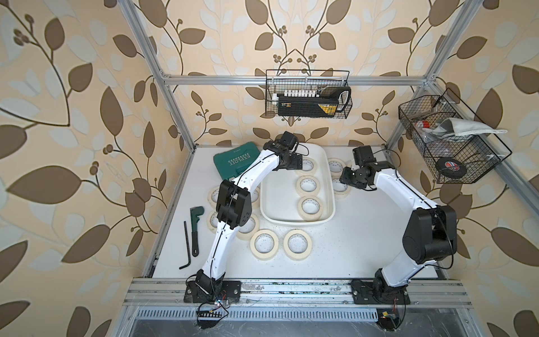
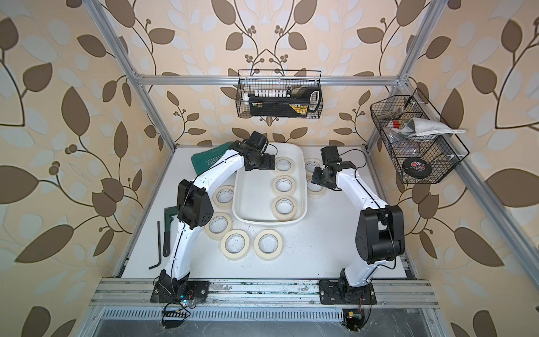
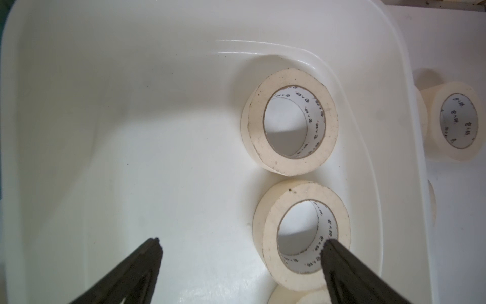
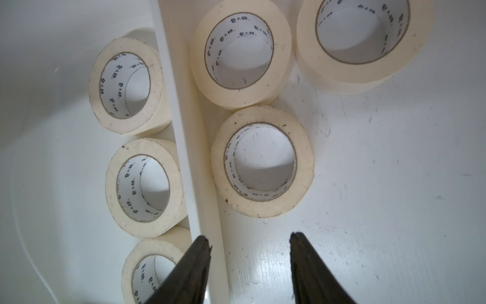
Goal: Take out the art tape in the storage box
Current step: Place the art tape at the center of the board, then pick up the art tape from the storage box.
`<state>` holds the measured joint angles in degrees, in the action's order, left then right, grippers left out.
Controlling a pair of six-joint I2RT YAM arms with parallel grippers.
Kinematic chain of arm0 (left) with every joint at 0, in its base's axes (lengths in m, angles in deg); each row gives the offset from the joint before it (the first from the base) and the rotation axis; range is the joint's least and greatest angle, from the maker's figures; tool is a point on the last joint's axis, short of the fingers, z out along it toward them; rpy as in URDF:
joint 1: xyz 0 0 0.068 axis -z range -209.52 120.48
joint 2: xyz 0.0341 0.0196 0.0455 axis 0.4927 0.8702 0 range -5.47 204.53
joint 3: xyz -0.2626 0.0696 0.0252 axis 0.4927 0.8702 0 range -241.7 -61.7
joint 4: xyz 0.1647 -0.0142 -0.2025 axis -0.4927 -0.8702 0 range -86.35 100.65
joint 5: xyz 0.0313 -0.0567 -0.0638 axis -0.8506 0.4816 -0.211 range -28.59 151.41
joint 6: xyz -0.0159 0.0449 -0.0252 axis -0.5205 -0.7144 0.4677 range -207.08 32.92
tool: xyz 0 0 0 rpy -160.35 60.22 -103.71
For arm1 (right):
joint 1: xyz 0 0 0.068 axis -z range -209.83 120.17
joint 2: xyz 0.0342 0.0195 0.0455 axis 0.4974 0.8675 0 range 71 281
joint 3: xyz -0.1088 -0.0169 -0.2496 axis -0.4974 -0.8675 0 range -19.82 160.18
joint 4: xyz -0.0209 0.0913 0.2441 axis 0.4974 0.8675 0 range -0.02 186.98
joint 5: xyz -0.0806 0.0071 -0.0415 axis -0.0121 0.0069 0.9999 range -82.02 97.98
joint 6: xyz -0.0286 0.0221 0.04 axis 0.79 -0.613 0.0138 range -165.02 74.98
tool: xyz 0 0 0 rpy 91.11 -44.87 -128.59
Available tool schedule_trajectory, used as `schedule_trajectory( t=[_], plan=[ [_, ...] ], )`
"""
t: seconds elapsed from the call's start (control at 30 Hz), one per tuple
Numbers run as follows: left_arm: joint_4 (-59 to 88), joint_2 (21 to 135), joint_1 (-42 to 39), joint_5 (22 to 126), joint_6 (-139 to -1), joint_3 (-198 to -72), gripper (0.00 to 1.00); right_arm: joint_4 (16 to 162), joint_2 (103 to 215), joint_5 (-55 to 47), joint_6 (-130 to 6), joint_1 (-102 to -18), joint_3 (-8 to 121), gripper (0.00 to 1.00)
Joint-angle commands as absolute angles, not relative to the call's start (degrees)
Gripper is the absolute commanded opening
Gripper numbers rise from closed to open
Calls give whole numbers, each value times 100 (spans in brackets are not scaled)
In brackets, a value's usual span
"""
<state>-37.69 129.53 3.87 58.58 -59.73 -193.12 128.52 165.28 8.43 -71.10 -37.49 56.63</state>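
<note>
Cream art tape (image 3: 256,131) in storage box (image 3: 105,79), left gripper (image 3: 242,241) spread above it

This is a robot test cell dressed as a home workshop. An aluminium frame (image 1: 291,79) lined with leaf wallpaper (image 1: 73,116) boxes in a white table (image 1: 350,248), with two arms (image 1: 221,248) bolted to a rail (image 1: 291,287) at 6 o'clock. Wire baskets (image 1: 271,106) of tools hang at 12 and 2 o'clock. A tool case (image 1: 236,160) lies at 11, and a wrench (image 1: 194,233) and hex key (image 1: 186,242) at 9.
</note>
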Motion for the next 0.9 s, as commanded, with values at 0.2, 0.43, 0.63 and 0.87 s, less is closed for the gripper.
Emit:
schedule_trajectory(
  t=[0.2, 0.43, 0.63, 0.87],
  plan=[
    [-3200, 14136, 380, 5620, -6206, -20570, 93, 13102, 15991, 782, -7212, -4028, 5440, 52],
    [-2701, 14775, 380, 5561, -6299, -21108, 87, 13099, 15907, 711, -7250, -4038, 5317, 52],
    [-2542, 15086, 320, 5447, -6276, -21280, 82, 13068, 15959, 653, -7288, -4041, 5255, 51],
    [-2504, 15233, 306, 5464, -6230, -21293, 69, 13032, 15924, 677, -7296, -4043, 5215, 51]
  ],
)
